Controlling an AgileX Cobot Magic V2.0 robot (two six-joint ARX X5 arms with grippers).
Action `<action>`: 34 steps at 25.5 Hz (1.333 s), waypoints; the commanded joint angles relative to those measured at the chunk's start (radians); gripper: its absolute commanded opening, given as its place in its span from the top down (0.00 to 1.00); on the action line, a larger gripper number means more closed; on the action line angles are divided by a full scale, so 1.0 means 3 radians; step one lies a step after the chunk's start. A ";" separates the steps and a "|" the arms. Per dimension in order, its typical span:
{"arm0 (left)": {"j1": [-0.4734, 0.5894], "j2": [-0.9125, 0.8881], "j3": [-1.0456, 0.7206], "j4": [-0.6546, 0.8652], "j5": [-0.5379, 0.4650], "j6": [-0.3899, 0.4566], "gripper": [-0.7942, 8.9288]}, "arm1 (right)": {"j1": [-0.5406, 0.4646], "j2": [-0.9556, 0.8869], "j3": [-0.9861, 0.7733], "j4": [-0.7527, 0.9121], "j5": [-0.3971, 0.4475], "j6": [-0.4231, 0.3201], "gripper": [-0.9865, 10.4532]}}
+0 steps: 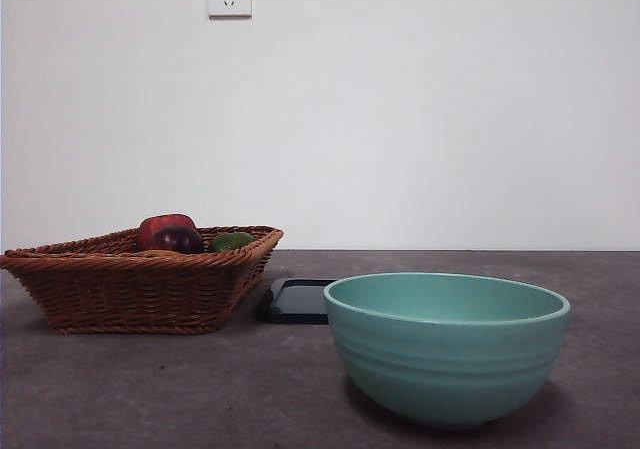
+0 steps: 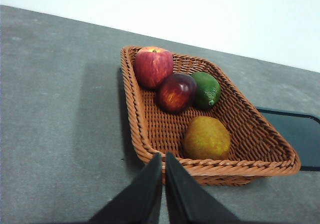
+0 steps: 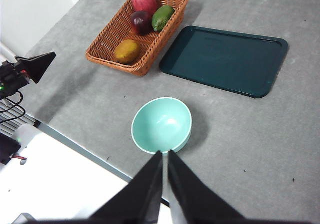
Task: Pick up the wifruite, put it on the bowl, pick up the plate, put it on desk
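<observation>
We see a woven wicker basket [image 2: 250, 144] on the matte grey desk [image 2: 60, 109], holding the dull brownish-orange wifruite [image 2: 206, 137] at its near end beside a red apple [image 2: 153, 66], a dark purple fruit [image 2: 176, 92] and a green fruit [image 2: 206, 89]. The front view hides all but the top of the wifruite behind the basket wall and shows only a sliver of the flat dark teal tray [image 3: 225, 59] that the right wrist view shows whole. The ridged, smooth mint bowl [image 1: 446, 347] sits empty, apart from the basket, while our left gripper [image 2: 163, 156] and right gripper [image 3: 164, 154] each hover with jaws pressed together, gripping nothing.

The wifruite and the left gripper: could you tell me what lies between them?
Only the wicker basket's near rim separates the left gripper from the wifruite, as the left wrist view shows.
</observation>
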 commanded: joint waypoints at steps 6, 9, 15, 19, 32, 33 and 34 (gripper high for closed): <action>0.0000 -0.0006 -0.0069 -0.0020 0.0037 -0.0064 0.91 | 0.0020 0.0004 0.0057 -0.0217 0.0005 -0.0037 0.91; 0.0000 -0.0006 -0.0069 -0.0020 0.0037 -0.0064 0.91 | 0.0020 0.0004 0.0057 -0.0217 0.0004 -0.0037 0.91; 0.0000 -0.0006 -0.0069 -0.0022 0.0037 -0.0064 0.91 | 0.0019 0.0001 0.0056 -0.0211 0.0004 -0.0037 0.91; 0.0000 -0.0006 -0.0069 -0.0022 0.0037 -0.0064 0.91 | -0.0292 0.0000 0.0032 -0.0130 0.0161 -0.0740 0.91; 0.0000 -0.0006 -0.0069 -0.0022 0.0037 -0.0064 0.91 | -0.1733 -0.0895 -0.2819 0.3741 0.0488 -0.1499 0.91; 0.0000 -0.0006 -0.0069 -0.0022 0.0037 -0.0064 0.91 | -0.1812 -0.0955 -0.3033 0.3877 0.0490 -0.1441 0.91; 0.0000 -0.0006 -0.0069 -0.0022 0.0037 -0.0064 0.91 | -0.1877 -0.1019 -0.3222 0.3956 0.0490 -0.1373 0.91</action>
